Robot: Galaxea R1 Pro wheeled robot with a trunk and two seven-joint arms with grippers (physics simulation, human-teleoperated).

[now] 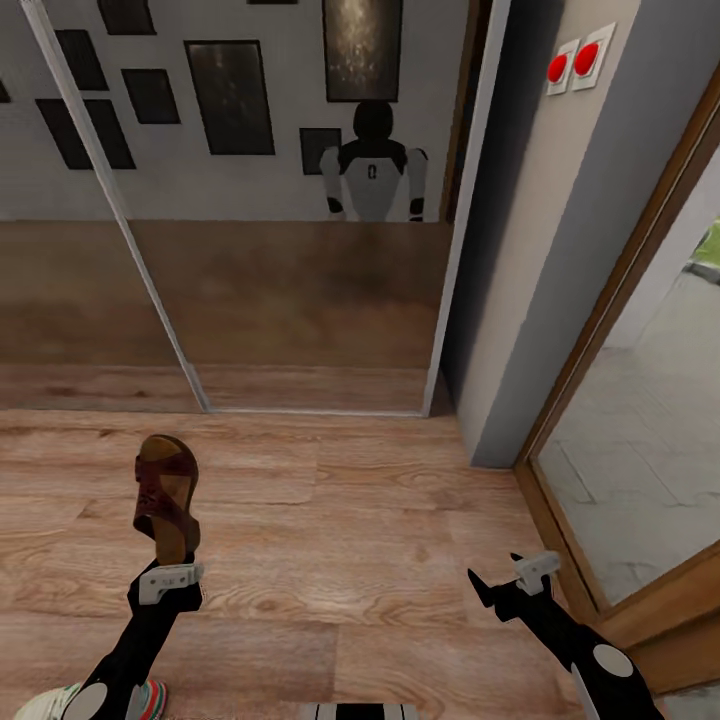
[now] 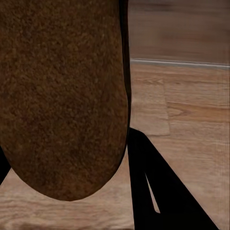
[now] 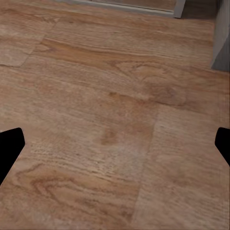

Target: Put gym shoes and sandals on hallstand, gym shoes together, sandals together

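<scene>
Nearest you, a gym shoe (image 1: 45, 700) lies on the corridor floor (image 1: 350, 520) by the left arm; beyond it, your left gripper (image 1: 170, 575) clamps a sandal (image 1: 166, 495) aloft, right gripper (image 1: 510, 580) spread empty. Carry step: next, find the rack beyond the mirrored wardrobe (image 1: 250, 200).

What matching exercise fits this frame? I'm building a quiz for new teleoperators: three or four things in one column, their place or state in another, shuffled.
Things:
1. sandal
2. right gripper
3. gym shoe
4. red buttons

Place or state:
A. on the grey wall, upper right in the head view
B. held in the left gripper, toe pointing away
C. open, empty, above the wooden floor
D. on the floor beside the left arm, at the head view's bottom edge

Pairs: 1-B, 2-C, 3-D, 4-A
</scene>
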